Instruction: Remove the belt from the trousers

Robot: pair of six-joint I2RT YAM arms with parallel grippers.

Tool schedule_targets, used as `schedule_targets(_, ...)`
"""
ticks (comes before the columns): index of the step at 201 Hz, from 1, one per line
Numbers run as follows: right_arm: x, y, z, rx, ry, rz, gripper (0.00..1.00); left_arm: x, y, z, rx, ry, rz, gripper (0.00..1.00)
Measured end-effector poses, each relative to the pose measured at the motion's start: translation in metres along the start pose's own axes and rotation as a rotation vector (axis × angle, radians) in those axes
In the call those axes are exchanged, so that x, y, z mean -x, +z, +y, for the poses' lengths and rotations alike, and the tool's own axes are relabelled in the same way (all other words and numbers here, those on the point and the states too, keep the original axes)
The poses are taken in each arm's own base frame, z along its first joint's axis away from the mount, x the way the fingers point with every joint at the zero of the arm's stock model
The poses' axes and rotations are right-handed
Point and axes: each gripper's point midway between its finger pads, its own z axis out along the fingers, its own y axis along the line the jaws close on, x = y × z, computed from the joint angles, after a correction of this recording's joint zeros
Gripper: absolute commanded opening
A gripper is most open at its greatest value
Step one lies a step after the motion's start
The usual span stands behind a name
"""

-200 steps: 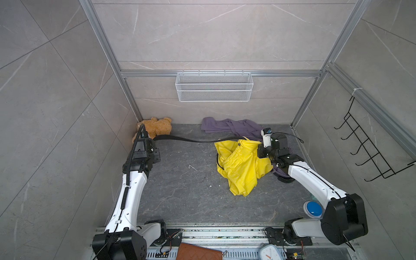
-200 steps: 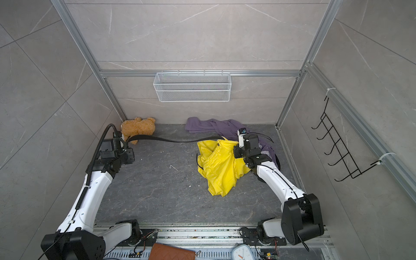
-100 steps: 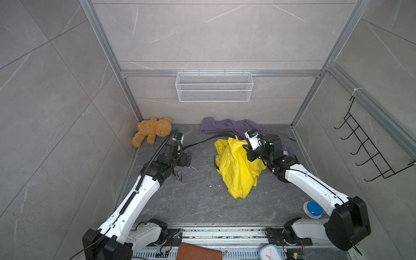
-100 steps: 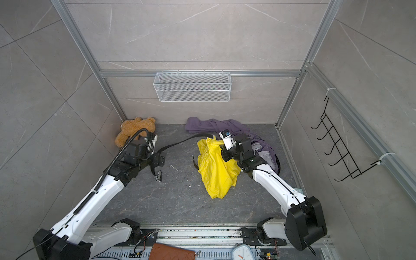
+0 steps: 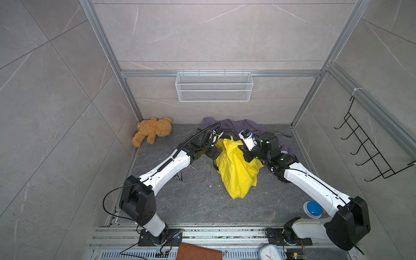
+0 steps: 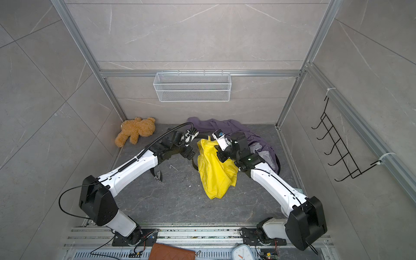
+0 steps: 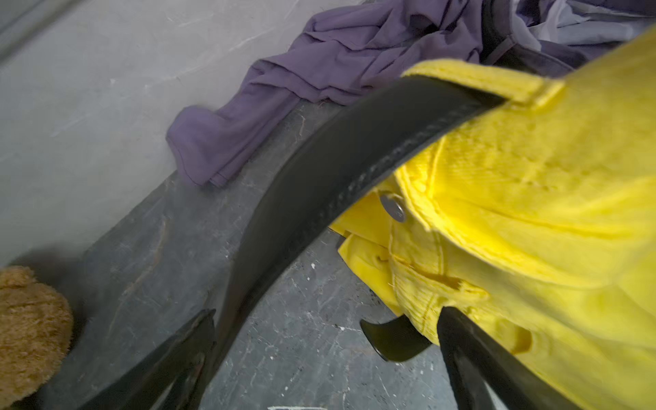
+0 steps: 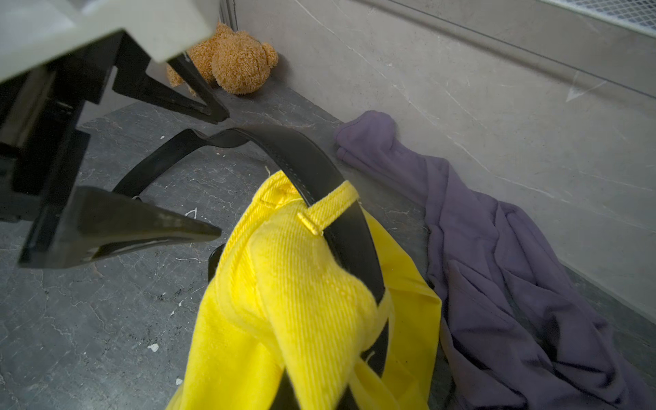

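The yellow trousers hang bunched from my right gripper, which is shut on their waistband. In the right wrist view the fabric hides the jaws. The black belt still passes through a yellow belt loop. It curves down slack toward its buckle on the floor. My left gripper is open at the waistband. The belt runs between its spread fingers, close to one finger. The belt's other tip pokes out from under the trousers.
A purple garment lies along the back wall just behind both grippers. A teddy bear sits in the back left corner. A blue and white round object is by the right arm's base. A wire basket hangs on the back wall.
My left gripper let go of the taut belt at the far left, opened, and swung right to the waistband. The belt fell slack. My right gripper shifted left with the trousers.
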Motion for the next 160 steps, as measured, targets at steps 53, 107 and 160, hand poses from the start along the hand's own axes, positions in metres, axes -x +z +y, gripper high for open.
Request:
schedule_targets(53,-0.001,0.000,0.002,0.007,-0.014,0.003,0.00,0.028,0.017,0.020,0.125,0.116,-0.062,0.82)
schedule_targets(107,-0.002,0.000,0.001,0.000,-0.013,0.008,0.00,0.044,0.022,0.013,0.130,0.192,-0.114,0.00)
schedule_targets(160,-0.005,0.000,-0.013,-0.076,-0.007,0.028,0.00,0.010,0.024,0.045,0.203,0.110,-0.049,0.00)
